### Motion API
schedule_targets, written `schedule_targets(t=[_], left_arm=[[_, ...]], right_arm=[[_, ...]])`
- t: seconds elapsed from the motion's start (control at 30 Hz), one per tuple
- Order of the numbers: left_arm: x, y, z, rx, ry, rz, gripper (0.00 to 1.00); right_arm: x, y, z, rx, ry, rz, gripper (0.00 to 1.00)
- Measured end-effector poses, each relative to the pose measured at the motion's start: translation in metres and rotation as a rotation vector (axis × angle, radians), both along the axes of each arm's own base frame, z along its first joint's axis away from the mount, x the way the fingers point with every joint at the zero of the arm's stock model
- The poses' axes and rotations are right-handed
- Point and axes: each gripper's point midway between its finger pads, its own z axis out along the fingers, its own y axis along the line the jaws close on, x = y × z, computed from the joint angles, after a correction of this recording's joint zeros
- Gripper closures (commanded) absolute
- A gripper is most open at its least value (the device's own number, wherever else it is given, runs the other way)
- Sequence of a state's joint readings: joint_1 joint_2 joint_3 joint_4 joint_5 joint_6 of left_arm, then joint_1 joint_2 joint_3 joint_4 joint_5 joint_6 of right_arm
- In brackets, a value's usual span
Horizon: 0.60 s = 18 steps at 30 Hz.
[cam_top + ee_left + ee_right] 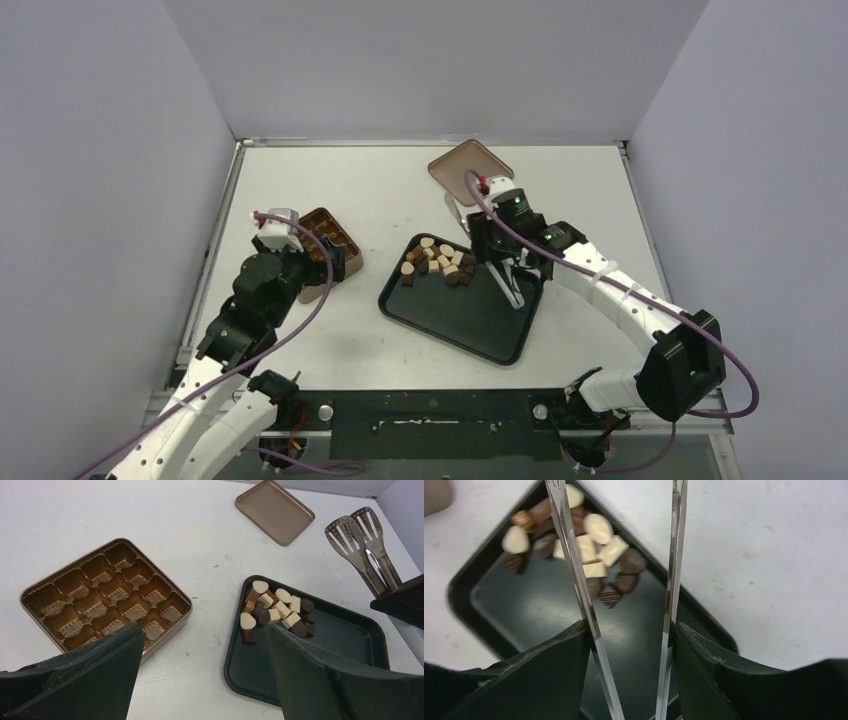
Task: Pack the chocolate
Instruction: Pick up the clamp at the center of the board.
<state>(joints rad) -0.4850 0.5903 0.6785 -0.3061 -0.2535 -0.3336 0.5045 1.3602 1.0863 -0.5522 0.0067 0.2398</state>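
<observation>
The chocolate [275, 611] is seen heaped in one loose pile of dark brown and cream-white pieces at a far corner of a black tray [340, 635], which is set on the white counter [150, 520]. All the pieces in view are inside that tray, some touching and some stacked on one another. A square gold-brown tin [122, 587], divided into rows of moulded compartments, is placed to the left of the tray, near it but not touching. A flat brown lid [275, 511] is laid farther back on the counter, apart from both. The left hand [206, 630] is held released, its fingers spread wide with nothing between them, above the stretch of counter between tin and tray. The right hand [631, 626] is clenched on a pair of metal tongs [574, 565], one arm of the tongs being pressed against each finger (the two arms are still parted). It is poised above the tray, and one arm of the tongs is seen crossing the pile in the right wrist view. The slotted heads are seen beyond the tray's far rim, towards the lid; whether they touch anything cannot be told.
</observation>
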Motion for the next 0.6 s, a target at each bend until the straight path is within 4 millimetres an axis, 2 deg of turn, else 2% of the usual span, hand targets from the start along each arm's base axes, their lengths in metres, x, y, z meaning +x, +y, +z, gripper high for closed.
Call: schedule_targets(t=[0.17, 0.3, 0.47, 0.6], left_arm=[[0.007, -0.013, -0.006, -0.033, 0.076, -0.02, 0.11], [0.01, -0.026, 0.009, -0.105, 0.08, -0.053, 0.11], [0.013, -0.045, 0.033, -0.211, 0.067, -0.105, 0.11], [0.02, -0.057, 0.033, -0.251, 0.091, -0.133, 0.11]], right_arm=[[-0.029, 0.061, 0.018, 0.045, -0.039, 0.182, 0.44], [-0.052, 0.098, 0.028, 0.076, -0.062, 0.283, 0.44], [-0.078, 0.129, 0.033, 0.112, -0.075, 0.374, 0.44], [-0.09, 0.145, 0.037, 0.135, -0.086, 0.419, 0.44]])
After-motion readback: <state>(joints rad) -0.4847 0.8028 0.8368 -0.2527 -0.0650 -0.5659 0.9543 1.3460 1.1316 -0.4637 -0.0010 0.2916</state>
